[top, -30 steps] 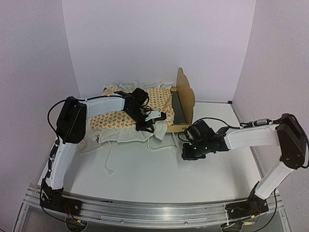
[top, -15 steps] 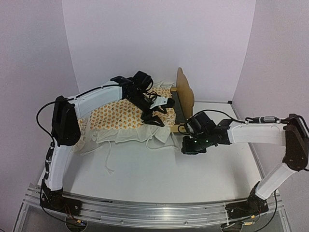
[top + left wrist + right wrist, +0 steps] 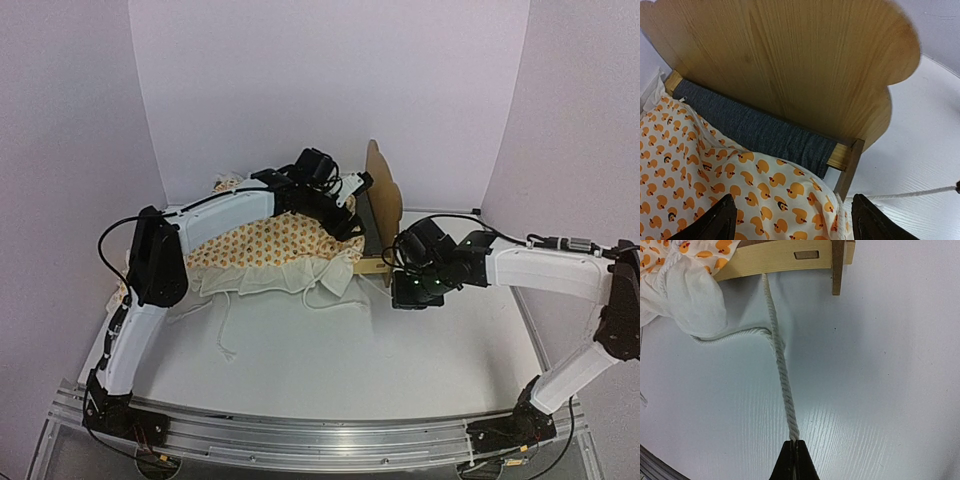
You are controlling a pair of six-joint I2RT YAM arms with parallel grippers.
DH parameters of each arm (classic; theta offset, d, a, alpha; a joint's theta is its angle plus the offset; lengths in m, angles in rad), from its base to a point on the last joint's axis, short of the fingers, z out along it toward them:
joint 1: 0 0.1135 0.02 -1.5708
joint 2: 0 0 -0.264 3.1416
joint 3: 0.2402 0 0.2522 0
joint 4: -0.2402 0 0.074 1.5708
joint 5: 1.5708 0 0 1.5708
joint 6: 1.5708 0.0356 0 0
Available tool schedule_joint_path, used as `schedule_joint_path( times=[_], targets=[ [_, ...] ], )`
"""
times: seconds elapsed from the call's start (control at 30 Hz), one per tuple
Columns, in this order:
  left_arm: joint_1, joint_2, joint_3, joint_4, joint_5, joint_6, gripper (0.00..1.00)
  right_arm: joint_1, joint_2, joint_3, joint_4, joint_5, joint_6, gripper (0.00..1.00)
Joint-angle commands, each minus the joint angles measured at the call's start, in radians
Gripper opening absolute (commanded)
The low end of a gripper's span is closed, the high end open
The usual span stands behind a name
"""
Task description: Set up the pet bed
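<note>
The pet bed's light-wood frame lies at the back middle of the table, its scalloped headboard (image 3: 384, 190) (image 3: 790, 65) upright. Cream bedding with an orange duck print (image 3: 262, 240) (image 3: 715, 185) is spread over the dark grey base (image 3: 755, 132), leaving a strip bare by the headboard. My left gripper (image 3: 348, 212) (image 3: 792, 220) hovers open over the bedding's headboard end, nothing between its fingers. My right gripper (image 3: 406, 296) (image 3: 795, 442) is shut on a white twisted cord (image 3: 781, 375), which runs taut to the bed's near corner (image 3: 790, 260). No pillow is distinguishable.
The bedding's white ruffle (image 3: 268, 280) hangs over the bed's front side, and thin loose cords (image 3: 224, 330) trail from it across the white table. Pale walls stand close behind and at both sides. A metal rail (image 3: 320, 440) runs along the near edge.
My left gripper carried the bedding's end toward the headboard, opened and let it go. My right gripper stayed shut and shifted slightly right and back with the cord.
</note>
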Motion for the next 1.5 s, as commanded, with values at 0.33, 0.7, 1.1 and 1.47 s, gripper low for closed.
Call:
schedule_joint_path(
  times=[0.33,0.7,1.1,1.47],
  targets=[
    [-0.042,0.163,0.081,0.105,-0.196,-0.054,0.36,0.000,-0.032,0.023,-0.031,0.028,-0.007,0.00],
    [-0.044,0.127,0.131,0.307,0.116,-0.096,0.00,0.000,-0.041,0.024,-0.108,0.016,0.044,0.00],
    [-0.049,0.195,0.094,0.416,0.294,-0.111,0.42,0.000,-0.060,0.014,-0.352,-0.020,0.135,0.00],
    [-0.038,-0.007,0.186,0.052,0.555,0.089,0.99,-0.012,-0.009,0.097,-0.324,-0.085,0.080,0.00]
  ],
)
